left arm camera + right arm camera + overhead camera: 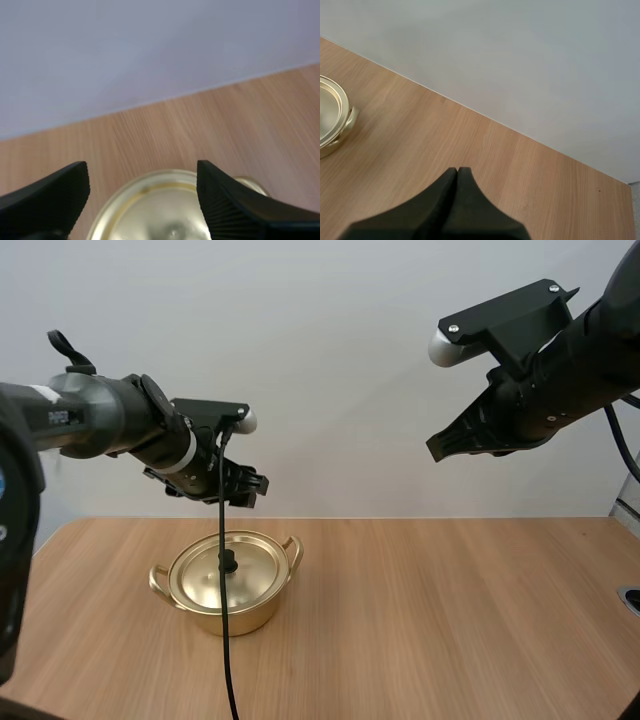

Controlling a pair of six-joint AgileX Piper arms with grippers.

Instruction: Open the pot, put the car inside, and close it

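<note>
Two arms were up over the wooden table [450, 585].

- The gold pot [240, 618] stood on the table's left half with a side handle out each way. From the right wrist it lay well off from that arm.
- The lid [205, 580] was seated flat on the rim, so the pot was closed again.
- The left gripper [248, 488] hung above the pot toward its far edge and clear of it. Its fingers were spread wide, with nothing between them and the lid below the gap.
- The right gripper [433, 448] was high and well to the right, with its fingers pressed together in one wedge, holding nothing.
- The small dark knob [228, 562] sat at the lid's centre.

Judged step: the last one, the withdrawal from the closed pot. The next move likely calls for the left gripper to draw back to the left, leaving the lid on. The knob is small, so an off-centre pinch might slip.
</note>
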